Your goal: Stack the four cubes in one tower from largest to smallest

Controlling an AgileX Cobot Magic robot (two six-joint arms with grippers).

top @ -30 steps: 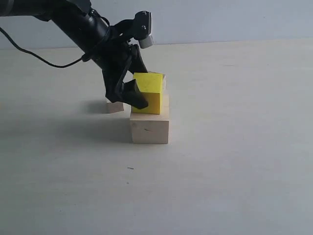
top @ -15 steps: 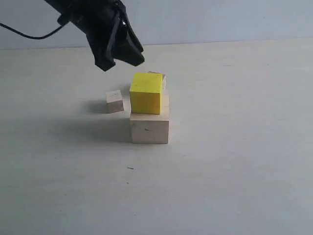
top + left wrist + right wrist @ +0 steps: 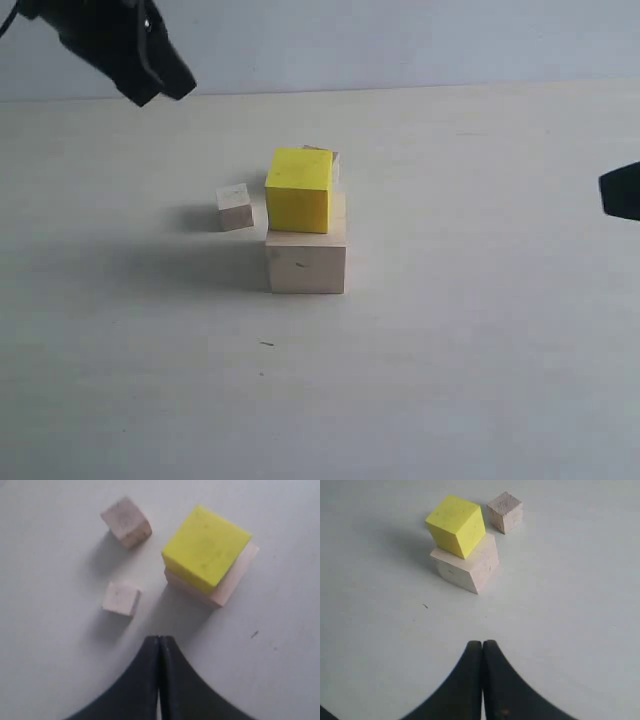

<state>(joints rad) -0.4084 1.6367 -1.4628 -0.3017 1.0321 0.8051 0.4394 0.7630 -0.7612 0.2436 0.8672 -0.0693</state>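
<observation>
Wooden blocks on a pale counter [image 3: 450, 350]: the yellow cube [image 3: 299, 190] is sitting on top of the large wood cube [image 3: 306, 262], while one small wood cube [image 3: 121, 598] and a second small wood cube [image 3: 126, 522] are lying loose near that stack. The left tool [image 3: 159, 640] is hovering up and to the left of the stack, jaws pressed fully together, gripping and touching nothing. The right tool [image 3: 482, 644] is likewise closed and empty, hanging well off to the right.

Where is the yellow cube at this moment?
The yellow cube sits on the large wood cube, near the middle of the exterior view; a small wood cube lies on the table to its left.
</observation>
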